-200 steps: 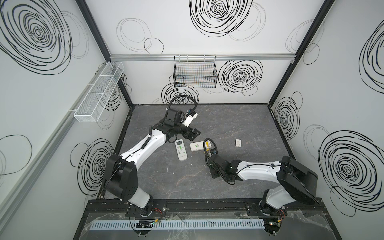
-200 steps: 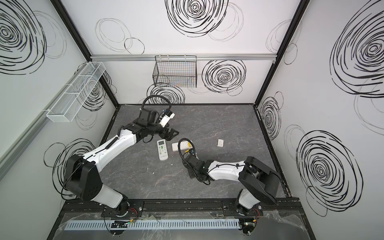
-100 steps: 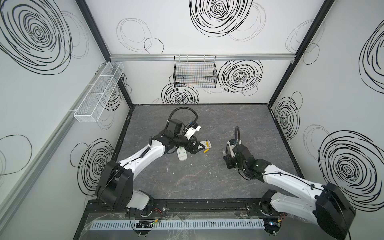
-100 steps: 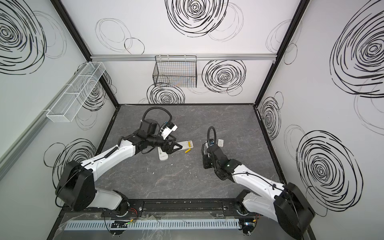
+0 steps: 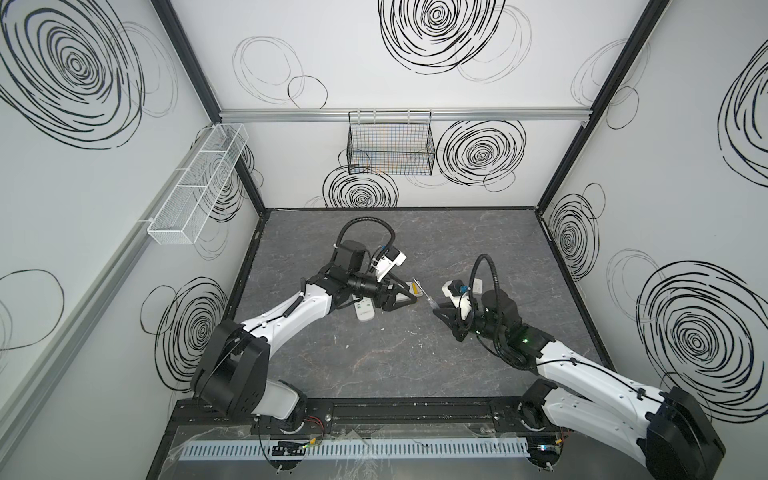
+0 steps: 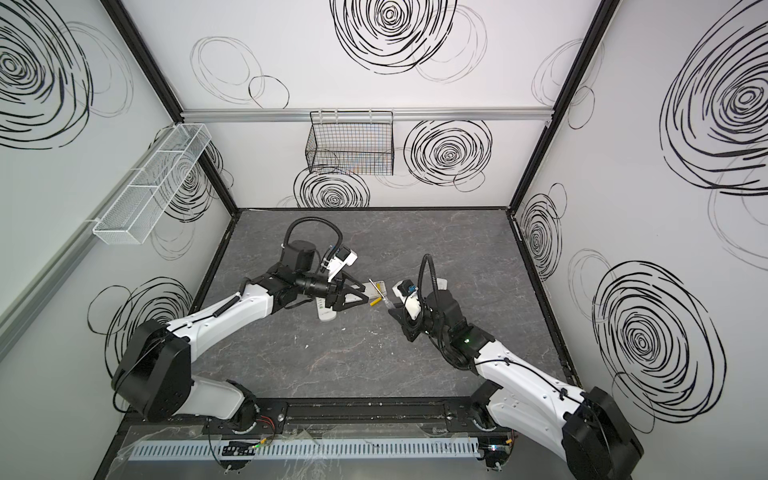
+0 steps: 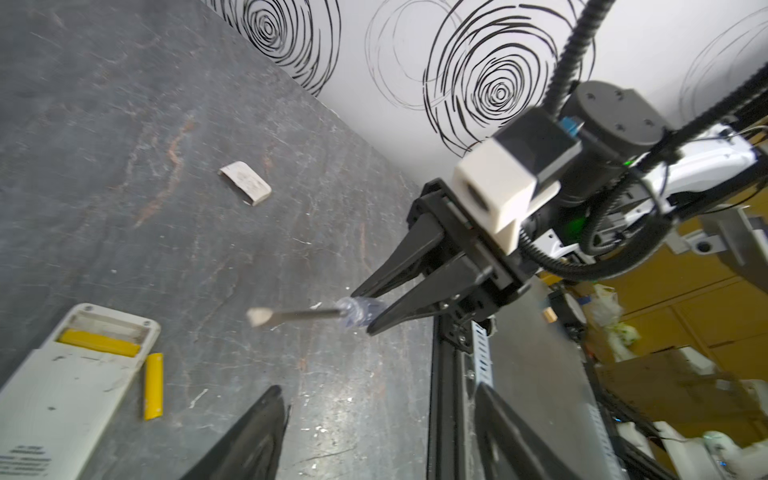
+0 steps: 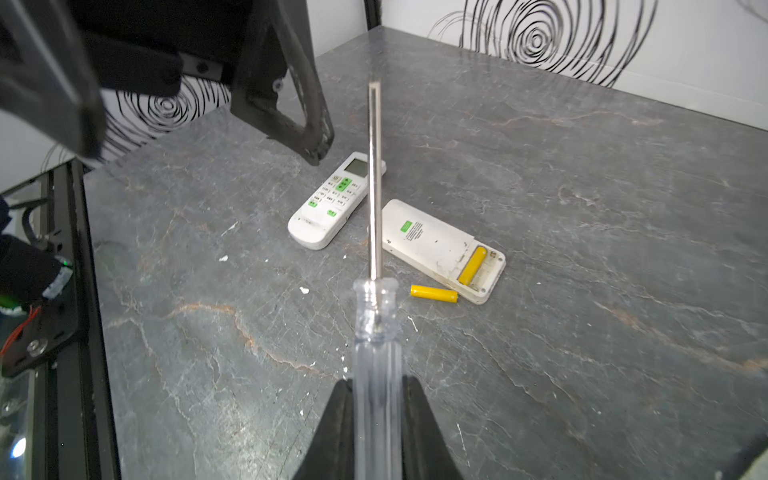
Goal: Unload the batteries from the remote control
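Bench: dark grey, stone-patterned, with a black rail along its near edge. Right hand: black fingers clamped on the clear handle of a screwdriver. The steel shaft projects forward towards the remotes, and in the left wrist view its flat tip is raised off the bench and clear of everything. Left hand: fingers spread well apart with nothing between them, held above the bench just beside the remotes and facing the right hand. Face-up remote: white, with a small screen and green buttons, lying flat and partly hidden by the left arm in both top views. Loose yellow battery: one cell on its side on the bench, just beside the long edge of the next item near its open end; contact cannot be told. Face-down remote: white, with a green label on the back and the compartment exposed at one end. It lies near the face-up remote, at an angle to it. Seated yellow battery: one cell lying crosswise in the compartment, in the slot nearer the remote's body; the end slot shows its white floor. White cover: small curved rectangular plate, flat on the bench, well apart from the remotes and farther back than the right hand. Back wall: black wire basket, hung from a rail. Left wall: white mesh tray, divided into compartments.
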Tool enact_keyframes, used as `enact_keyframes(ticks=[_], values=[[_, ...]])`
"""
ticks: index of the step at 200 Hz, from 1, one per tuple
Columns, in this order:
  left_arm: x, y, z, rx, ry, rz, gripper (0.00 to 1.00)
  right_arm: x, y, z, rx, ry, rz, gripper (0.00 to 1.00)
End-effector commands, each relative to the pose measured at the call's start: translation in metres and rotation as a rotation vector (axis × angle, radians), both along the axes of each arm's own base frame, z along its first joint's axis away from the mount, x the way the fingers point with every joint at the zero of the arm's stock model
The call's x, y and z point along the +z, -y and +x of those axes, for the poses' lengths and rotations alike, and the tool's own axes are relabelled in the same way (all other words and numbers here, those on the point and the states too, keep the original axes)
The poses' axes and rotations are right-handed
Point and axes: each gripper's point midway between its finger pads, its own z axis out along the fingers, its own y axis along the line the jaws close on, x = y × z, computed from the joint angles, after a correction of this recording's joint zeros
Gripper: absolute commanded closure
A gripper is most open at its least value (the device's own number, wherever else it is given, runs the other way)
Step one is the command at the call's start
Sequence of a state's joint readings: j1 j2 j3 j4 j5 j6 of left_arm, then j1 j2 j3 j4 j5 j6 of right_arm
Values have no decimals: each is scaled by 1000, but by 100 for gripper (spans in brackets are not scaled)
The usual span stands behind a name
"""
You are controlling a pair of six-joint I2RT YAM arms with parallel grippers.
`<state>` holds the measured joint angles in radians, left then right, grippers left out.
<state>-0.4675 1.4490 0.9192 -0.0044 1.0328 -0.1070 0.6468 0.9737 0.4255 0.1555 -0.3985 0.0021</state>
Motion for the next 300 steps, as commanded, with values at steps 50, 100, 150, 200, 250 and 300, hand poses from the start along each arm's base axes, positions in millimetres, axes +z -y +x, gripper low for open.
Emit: enact_keyframes(ticks=[50, 100, 150, 200, 250, 300], values=[[4, 15, -2, -44, -24, -43, 44, 26, -22, -7, 170, 101, 25, 89], [2, 0, 3, 24, -20, -12, 36, 32, 3, 12, -7, 154, -24, 90], [1, -7, 12, 72, -18, -13, 29, 40, -6, 0, 74, 175, 25, 90], [13, -3, 10, 38, -61, -64, 46, 30, -20, -15, 167, 156, 27, 90], [12, 1, 10, 33, -70, -60, 57, 19, -28, -18, 203, 133, -21, 89], [1, 0, 12, 67, -69, -20, 92, 33, -23, -14, 161, 183, 1, 88]])
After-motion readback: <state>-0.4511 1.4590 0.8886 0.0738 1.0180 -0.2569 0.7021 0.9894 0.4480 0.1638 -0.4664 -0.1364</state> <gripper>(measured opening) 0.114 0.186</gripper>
